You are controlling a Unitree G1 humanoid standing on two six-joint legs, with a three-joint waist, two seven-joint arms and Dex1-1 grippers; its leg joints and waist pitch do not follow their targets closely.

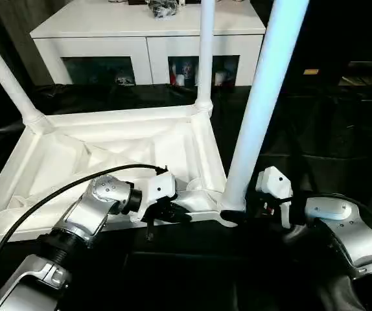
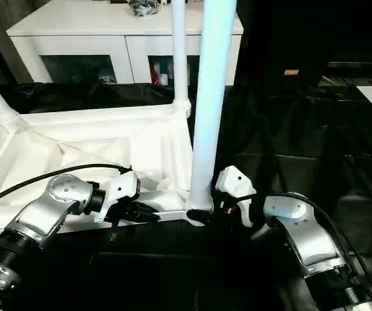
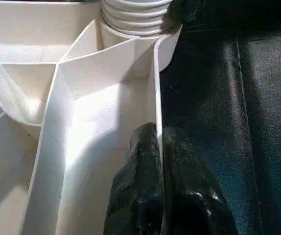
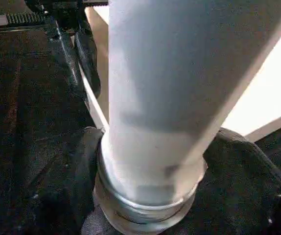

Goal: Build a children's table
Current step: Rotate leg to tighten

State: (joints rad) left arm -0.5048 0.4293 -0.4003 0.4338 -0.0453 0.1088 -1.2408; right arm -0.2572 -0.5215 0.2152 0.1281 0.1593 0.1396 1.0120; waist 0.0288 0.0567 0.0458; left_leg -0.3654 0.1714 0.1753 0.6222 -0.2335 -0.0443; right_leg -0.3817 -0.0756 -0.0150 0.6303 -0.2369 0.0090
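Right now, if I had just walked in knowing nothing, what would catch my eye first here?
Probably the long tapered white tube leg rising from the near right corner of the upside-down white plastic tabletop, with the right gripper clamped around its base. Next, the left gripper pinching the tabletop's near rim. Behind stands a white cabinet with glass-fronted shelves.
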